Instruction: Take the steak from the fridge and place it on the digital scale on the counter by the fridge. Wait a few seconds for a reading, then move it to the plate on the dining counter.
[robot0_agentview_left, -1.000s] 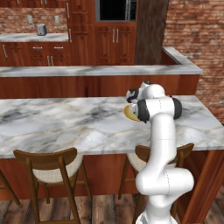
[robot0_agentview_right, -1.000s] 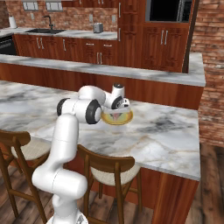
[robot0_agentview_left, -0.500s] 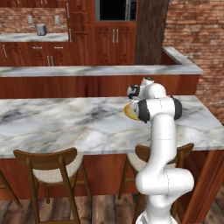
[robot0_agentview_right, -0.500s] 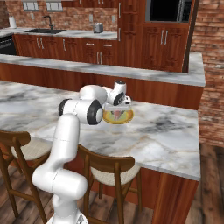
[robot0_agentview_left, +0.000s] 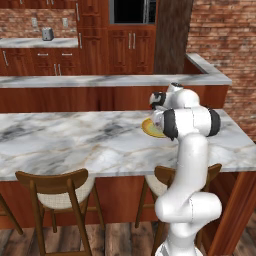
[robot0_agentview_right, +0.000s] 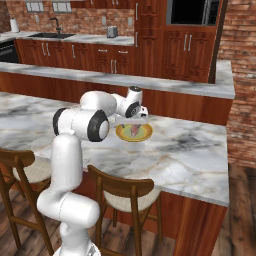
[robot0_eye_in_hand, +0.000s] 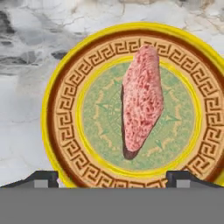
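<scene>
The steak lies flat on the middle of the plate, a pinkish-red slab set lengthwise across the green centre, its far end reaching over the ring of brown key pattern inside the yellow rim. My jaws stand wide open above it: the two dark fingertips sit far apart at either side of the plate's near edge, and neither touches the steak or the plate. I hold nothing. From the right base view the steak shows as a small pink patch on the plate, with my jaws just above it. The plate rests on the marble bench, near its far edge. Wooden stools stand along the near side of the bench.
</scene>
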